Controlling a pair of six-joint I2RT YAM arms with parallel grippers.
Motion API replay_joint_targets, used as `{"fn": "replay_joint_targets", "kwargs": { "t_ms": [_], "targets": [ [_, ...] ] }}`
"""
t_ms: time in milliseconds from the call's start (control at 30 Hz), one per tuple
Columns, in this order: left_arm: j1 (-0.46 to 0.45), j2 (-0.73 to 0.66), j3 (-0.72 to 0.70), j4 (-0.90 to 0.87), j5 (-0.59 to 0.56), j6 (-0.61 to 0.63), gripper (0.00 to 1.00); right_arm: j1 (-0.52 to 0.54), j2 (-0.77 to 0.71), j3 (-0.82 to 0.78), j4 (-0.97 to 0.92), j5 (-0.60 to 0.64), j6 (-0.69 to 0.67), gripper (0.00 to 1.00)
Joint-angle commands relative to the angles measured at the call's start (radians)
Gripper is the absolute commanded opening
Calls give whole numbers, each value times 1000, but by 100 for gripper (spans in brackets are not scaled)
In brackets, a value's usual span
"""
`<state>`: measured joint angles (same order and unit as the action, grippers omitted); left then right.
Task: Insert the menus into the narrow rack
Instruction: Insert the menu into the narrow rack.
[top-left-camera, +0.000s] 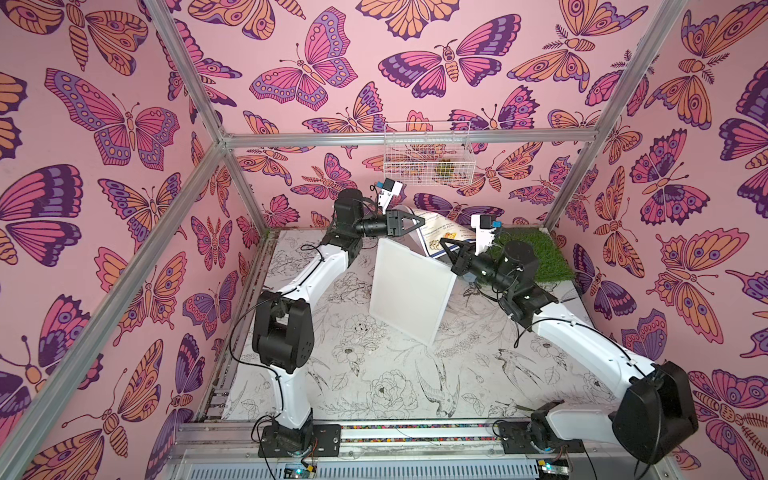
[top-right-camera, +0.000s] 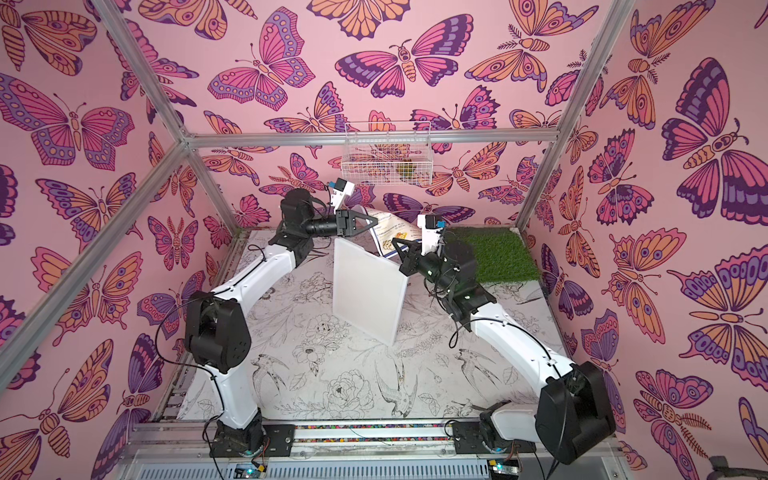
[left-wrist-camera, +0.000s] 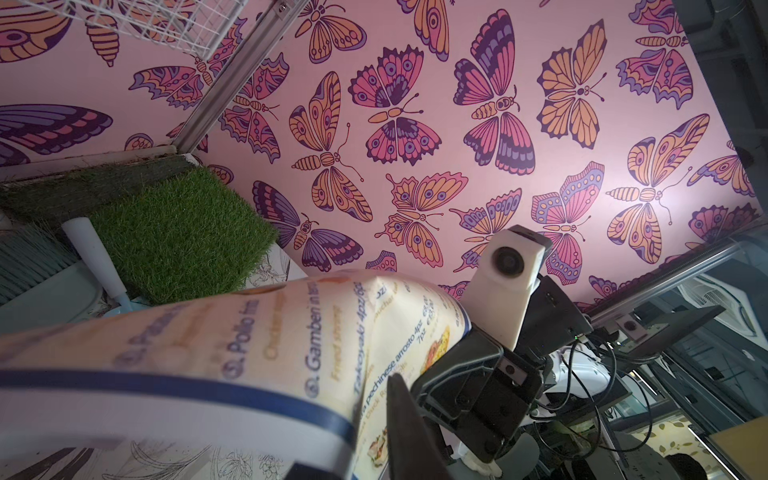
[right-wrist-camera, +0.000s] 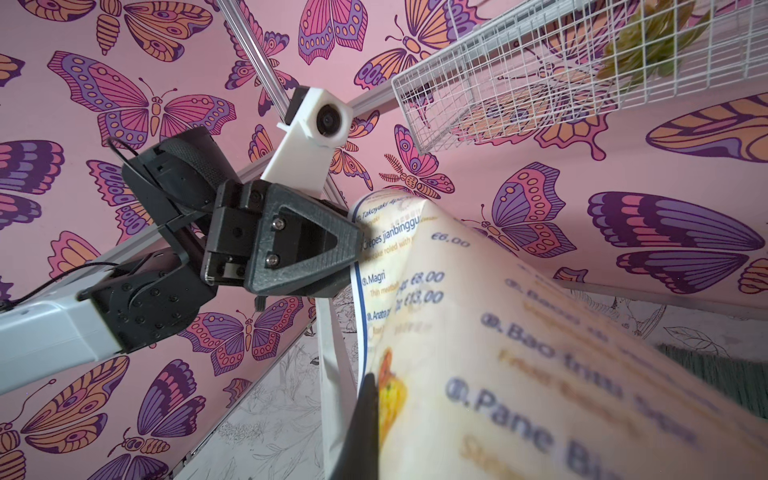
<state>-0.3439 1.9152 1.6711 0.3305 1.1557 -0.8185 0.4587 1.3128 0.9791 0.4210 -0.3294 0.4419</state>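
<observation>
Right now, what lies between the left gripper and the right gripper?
The bowed menu spans the stretch from the left gripper to the right gripper; nothing else lies there. Both top views show it.

In both top views the rack (top-left-camera: 409, 286) covers the lower part of the menu (top-left-camera: 435, 232), whose print is too small to read. The left gripper (top-left-camera: 421, 222) pinches the edge of the menu. The greenish thing (top-left-camera: 444, 168) in the wire basket (top-left-camera: 409, 176) is too small to name. In both wrist views the menu (left-wrist-camera: 249, 353) (right-wrist-camera: 540, 353) blurs near the lens and runs off the frame.
</observation>
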Motion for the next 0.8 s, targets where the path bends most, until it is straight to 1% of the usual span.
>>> {"fn": "replay_joint_targets", "kwargs": {
  "t_ms": [0, 100, 333, 567, 767],
  "targets": [
    [-6, -6, 3, 3, 10, 12, 20, -2, -17, 43, -26, 9, 10, 0],
    [-5, -9, 12, 4, 11, 10, 20, -4, -9, 68, -36, 5, 12, 0],
    [-6, -18, 35, 4, 20, -5, 20, -2, -9, 70, -12, -6, 44, 0],
    [-6, -39, 1, 4, 12, 2, 20, -2, -14, 35, 6, -6, 71, 0],
    [-6, -41, 17, 4, 14, -4, 20, -2, -7, 48, 14, -10, 91, 0]
  ]
}}
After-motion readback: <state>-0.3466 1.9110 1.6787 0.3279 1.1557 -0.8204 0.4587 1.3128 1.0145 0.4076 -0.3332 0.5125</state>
